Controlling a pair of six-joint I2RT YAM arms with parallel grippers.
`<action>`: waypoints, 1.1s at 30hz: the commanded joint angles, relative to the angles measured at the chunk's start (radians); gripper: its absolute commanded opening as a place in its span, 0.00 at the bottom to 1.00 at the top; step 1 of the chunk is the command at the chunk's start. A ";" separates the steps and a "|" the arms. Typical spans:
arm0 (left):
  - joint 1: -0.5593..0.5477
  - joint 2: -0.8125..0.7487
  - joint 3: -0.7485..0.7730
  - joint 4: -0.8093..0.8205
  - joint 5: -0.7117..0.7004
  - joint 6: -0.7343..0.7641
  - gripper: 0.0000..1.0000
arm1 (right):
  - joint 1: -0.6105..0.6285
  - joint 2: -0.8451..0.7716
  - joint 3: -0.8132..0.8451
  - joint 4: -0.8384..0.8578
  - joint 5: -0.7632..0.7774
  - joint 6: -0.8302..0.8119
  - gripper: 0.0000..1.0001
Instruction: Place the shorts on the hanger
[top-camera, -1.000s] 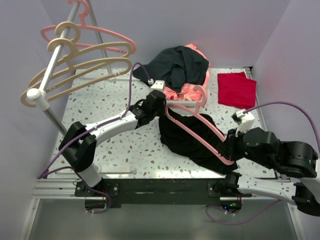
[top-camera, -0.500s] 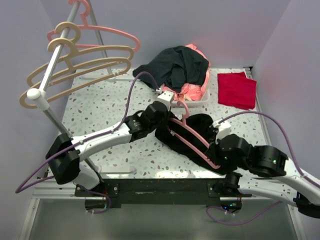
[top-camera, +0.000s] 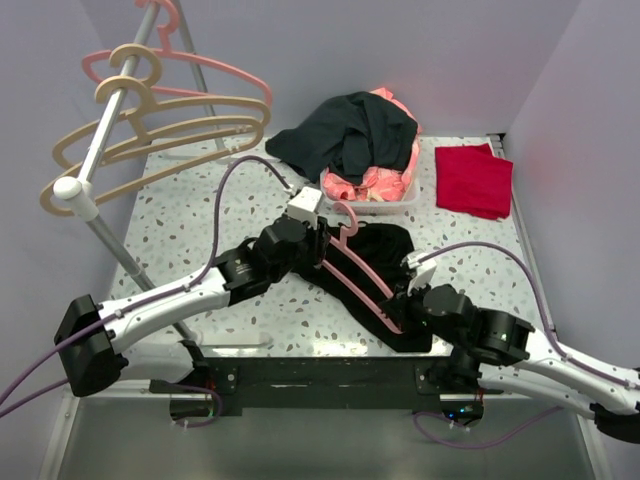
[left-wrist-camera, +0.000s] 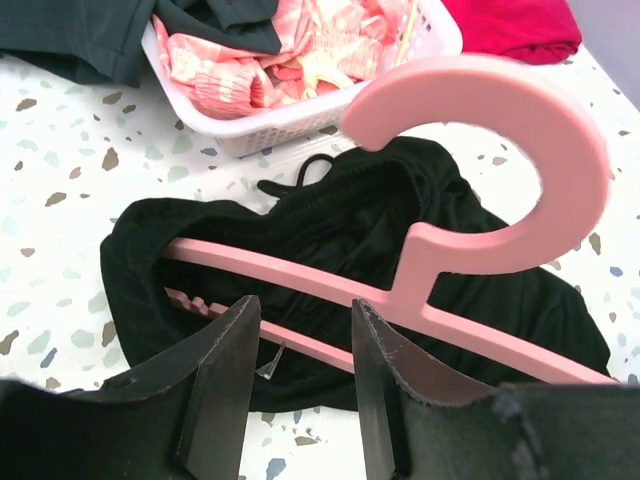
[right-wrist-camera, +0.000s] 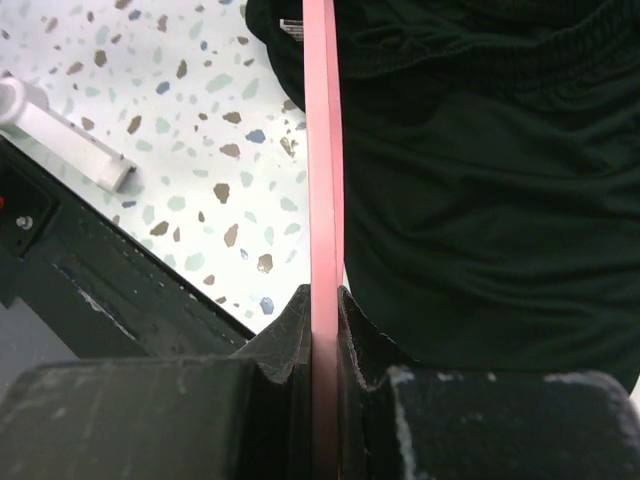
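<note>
Speckled terrazzo tabletop (top-camera: 200, 215). Black shorts (top-camera: 392, 252) lie crumpled near its middle front. White basket (top-camera: 377, 208) sits just behind them. A dark garment (top-camera: 350, 130) drapes over the basket, its left edge reaching the tabletop. Folded red cloth (top-camera: 473, 180) lies flat at back right.

Plain lilac walls (top-camera: 450, 50) are closing in a speckled white table (top-camera: 170, 210) on three sides. A white rail (top-camera: 72, 188) is slanting up at the left, and soft, even light is falling throughout.
</note>
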 joint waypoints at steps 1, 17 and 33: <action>-0.004 -0.041 -0.008 0.071 -0.041 0.033 0.47 | 0.002 -0.103 -0.011 0.143 0.015 -0.019 0.00; -0.016 -0.043 -0.160 0.509 0.200 0.165 0.66 | 0.002 -0.045 -0.086 0.261 0.002 -0.067 0.00; -0.016 0.119 -0.145 0.683 0.108 0.179 0.14 | 0.002 -0.021 -0.090 0.276 0.002 -0.075 0.00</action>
